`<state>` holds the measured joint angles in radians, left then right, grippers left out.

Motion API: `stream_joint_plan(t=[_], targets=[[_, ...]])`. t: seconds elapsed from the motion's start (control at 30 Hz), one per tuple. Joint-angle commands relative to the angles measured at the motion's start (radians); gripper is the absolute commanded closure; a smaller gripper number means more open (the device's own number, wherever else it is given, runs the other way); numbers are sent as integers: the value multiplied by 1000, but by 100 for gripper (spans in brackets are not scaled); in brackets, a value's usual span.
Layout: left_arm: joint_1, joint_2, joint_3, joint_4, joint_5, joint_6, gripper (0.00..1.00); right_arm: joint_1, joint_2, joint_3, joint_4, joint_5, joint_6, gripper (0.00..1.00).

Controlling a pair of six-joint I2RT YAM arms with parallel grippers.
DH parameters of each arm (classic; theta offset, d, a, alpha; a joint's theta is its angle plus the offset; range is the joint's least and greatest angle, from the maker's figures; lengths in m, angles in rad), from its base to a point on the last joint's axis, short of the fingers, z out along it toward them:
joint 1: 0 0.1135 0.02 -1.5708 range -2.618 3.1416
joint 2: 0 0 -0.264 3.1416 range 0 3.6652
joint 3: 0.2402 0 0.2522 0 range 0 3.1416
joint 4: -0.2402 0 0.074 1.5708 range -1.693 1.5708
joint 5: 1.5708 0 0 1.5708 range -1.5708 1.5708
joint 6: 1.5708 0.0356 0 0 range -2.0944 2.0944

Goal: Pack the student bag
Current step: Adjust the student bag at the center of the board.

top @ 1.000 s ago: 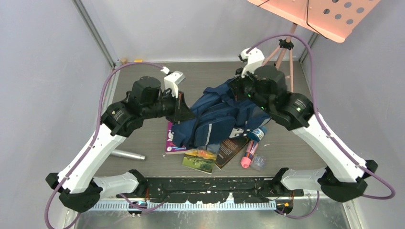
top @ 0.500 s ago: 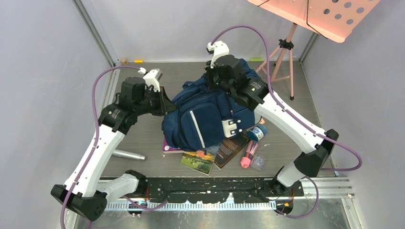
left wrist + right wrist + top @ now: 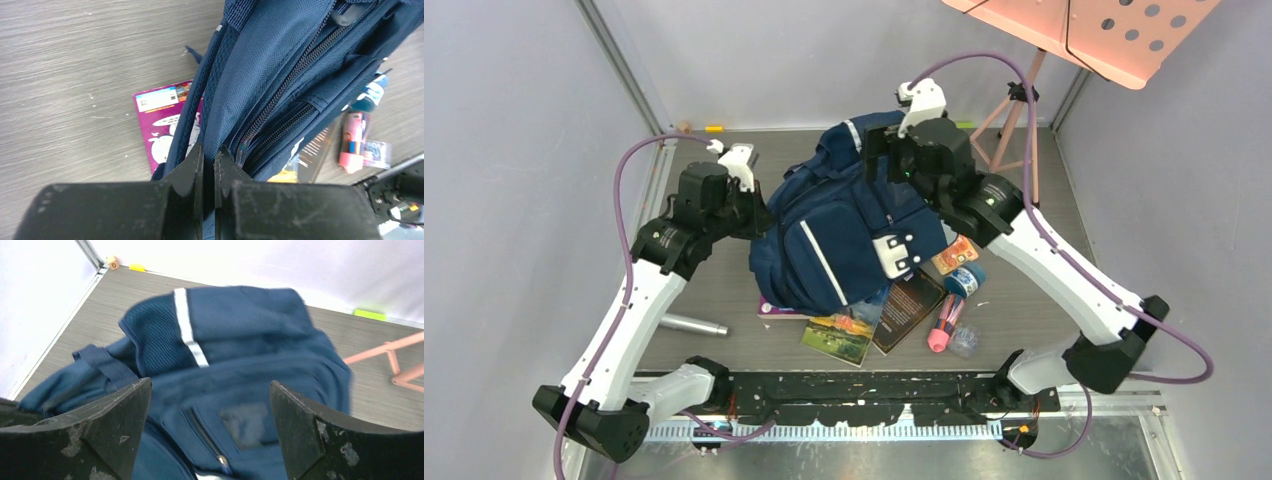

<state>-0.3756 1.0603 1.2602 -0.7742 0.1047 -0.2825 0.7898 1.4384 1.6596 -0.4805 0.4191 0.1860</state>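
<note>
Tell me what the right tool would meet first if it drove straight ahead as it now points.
Most likely the student bag: its navy fabric fills the view straight ahead of the open right tool. How close it lies is unclear.

A purple book (image 3: 157, 120), pink tube (image 3: 941, 333) and silver cylinder (image 3: 692, 324) lie scattered.
</note>
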Motion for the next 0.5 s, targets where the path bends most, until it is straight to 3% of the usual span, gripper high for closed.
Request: stream_joint_plan(t=[0.0,0.07,0.1,0.17,0.2,0.23,0.37,0.47], targets=[[23,22,14,53,-222,38,100,-3,-122,-72,55,70,22,5],[39,50,10,32,-328,62,99,-3,-171,-124,49,90,44,3],[47,66,5,24,-378,77,86,-3,-189,-162,42,108,51,3],[52,81,-10,13,-457,123,39,-3,-218,-230,37,137,77,2],[52,85,-14,2,-481,141,22,-3,-241,-281,38,151,95,2],[52,87,-15,-11,-507,159,13,-3,-251,-304,38,153,114,2],[48,56,-29,-25,-587,205,6,-3,-286,-414,3,143,182,1],[29,3,-74,35,-490,243,6,-3,-306,-504,1,130,217,1]])
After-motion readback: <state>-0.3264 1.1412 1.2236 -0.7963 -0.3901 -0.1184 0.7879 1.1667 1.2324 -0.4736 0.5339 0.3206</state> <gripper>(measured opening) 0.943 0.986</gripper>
